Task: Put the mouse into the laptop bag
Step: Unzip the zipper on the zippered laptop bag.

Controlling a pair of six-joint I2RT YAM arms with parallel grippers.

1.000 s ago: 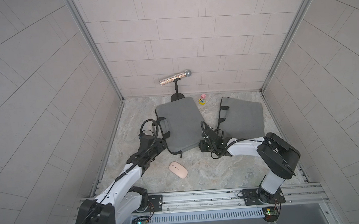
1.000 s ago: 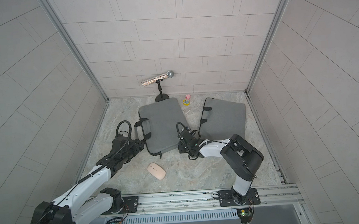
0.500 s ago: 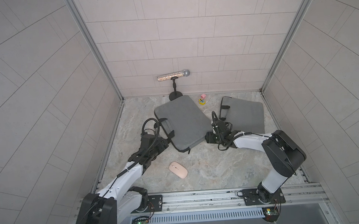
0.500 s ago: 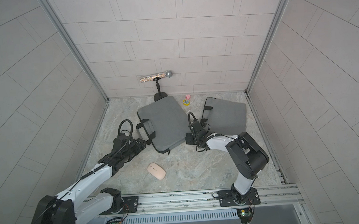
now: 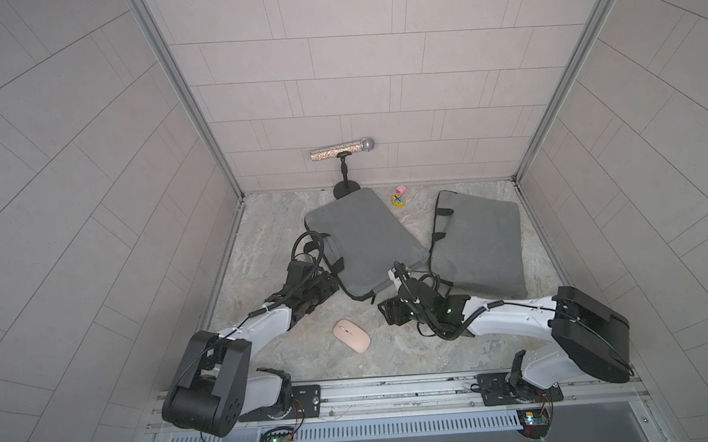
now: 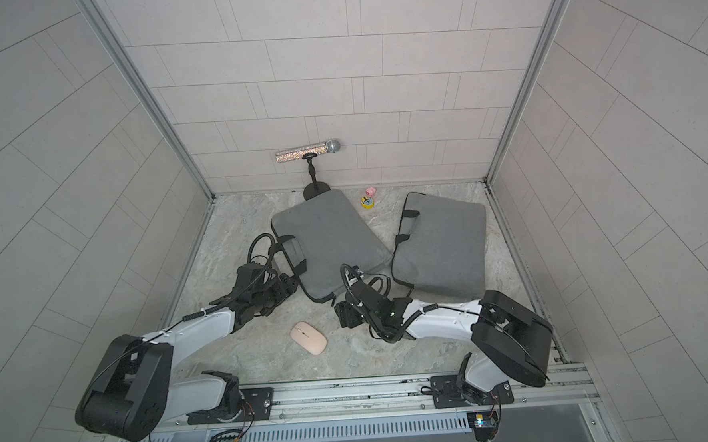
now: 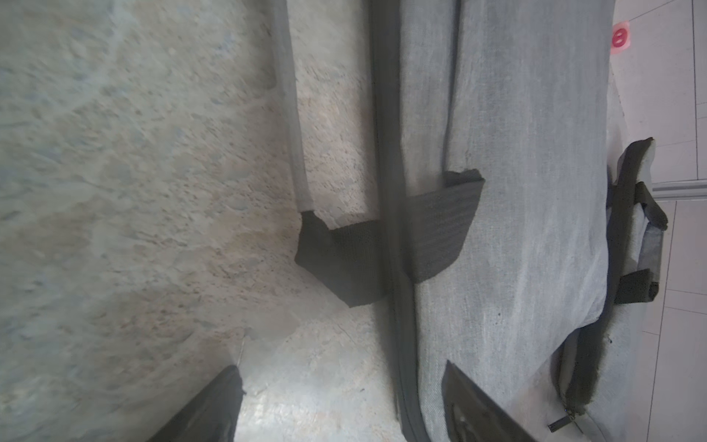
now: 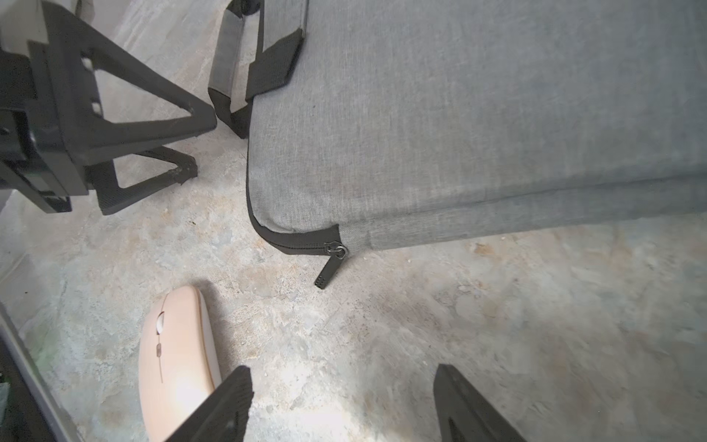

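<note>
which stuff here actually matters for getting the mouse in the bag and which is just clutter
For the job:
- pink mouse, on the floor between the arms
- grey laptop bag nearest both arms
- its zipper pull

Just lying about:
- second grey bag, probably a spare
- microphone on its stand
- small yellow and pink toy by the back wall
</note>
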